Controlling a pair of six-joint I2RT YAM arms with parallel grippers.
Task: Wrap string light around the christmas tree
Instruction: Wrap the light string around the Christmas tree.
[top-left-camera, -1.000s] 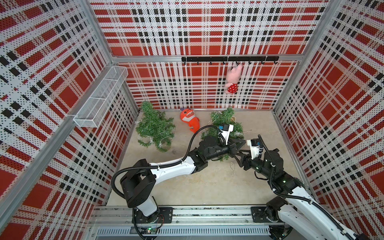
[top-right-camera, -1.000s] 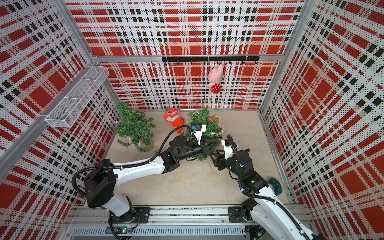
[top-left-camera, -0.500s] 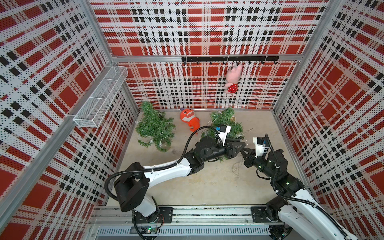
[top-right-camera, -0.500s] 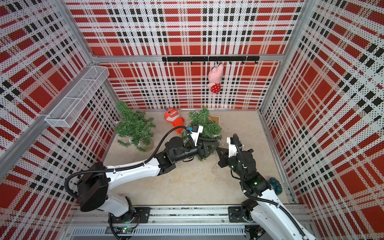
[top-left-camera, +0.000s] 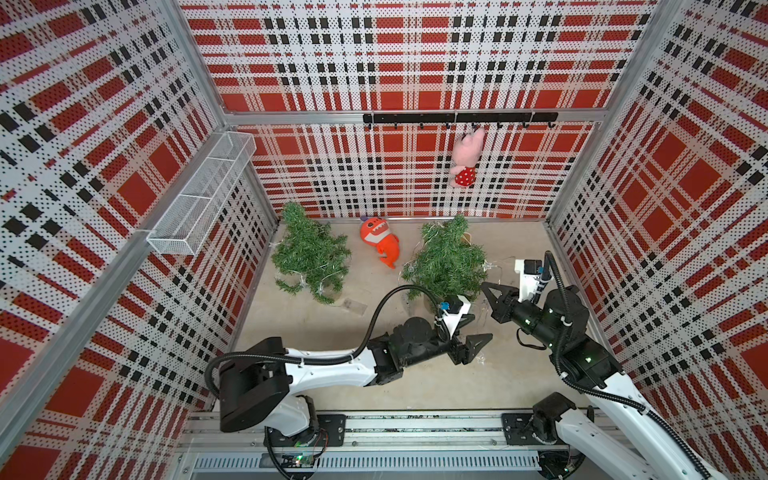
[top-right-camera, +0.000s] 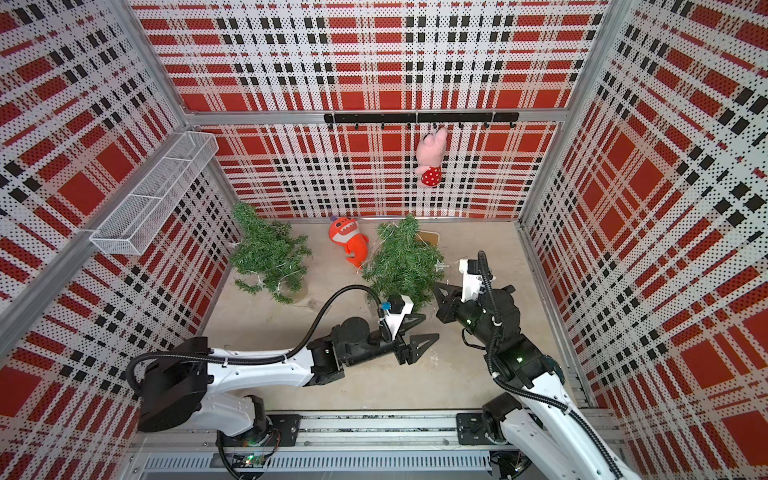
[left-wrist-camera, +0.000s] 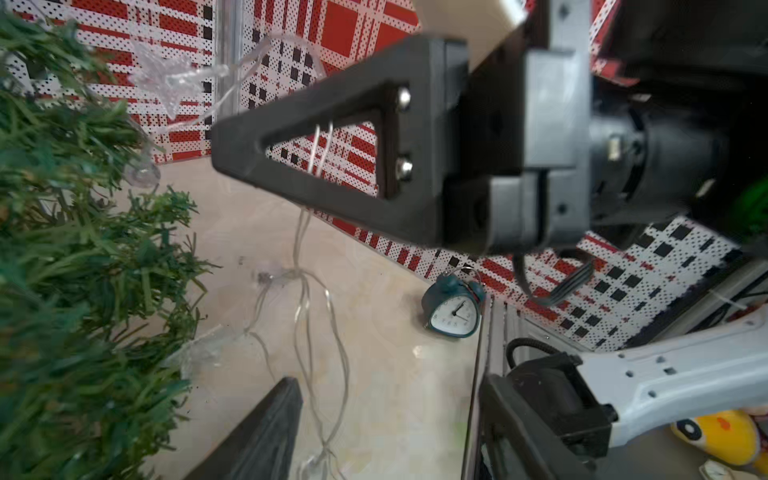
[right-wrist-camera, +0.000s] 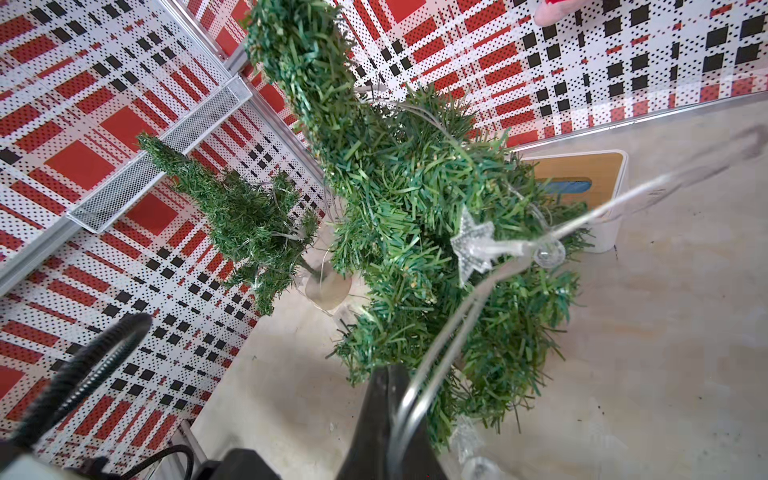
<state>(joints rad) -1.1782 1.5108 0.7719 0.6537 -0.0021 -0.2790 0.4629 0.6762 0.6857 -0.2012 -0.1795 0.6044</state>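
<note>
String light (right-wrist-camera: 473, 245) (clear wire, star bulbs) drapes green christmas tree (right-wrist-camera: 395, 174).

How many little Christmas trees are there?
2. The left tree stands by the side wall; the right tree stands nearer the middle, past the orange shark plush. None looks hidden.

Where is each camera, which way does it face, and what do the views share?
Top views: high above the front rail, looking down into the red plaid cell; both arms, left gripper, right gripper show.
Left wrist: on the left arm, facing the right gripper's black fingers and clear-wire string light; own finger shows.
Right wrist: on the right arm, facing the green artificial Christmas tree by the grippers; own fingers show.
Shared: both wrist views show tree and string light.
</note>
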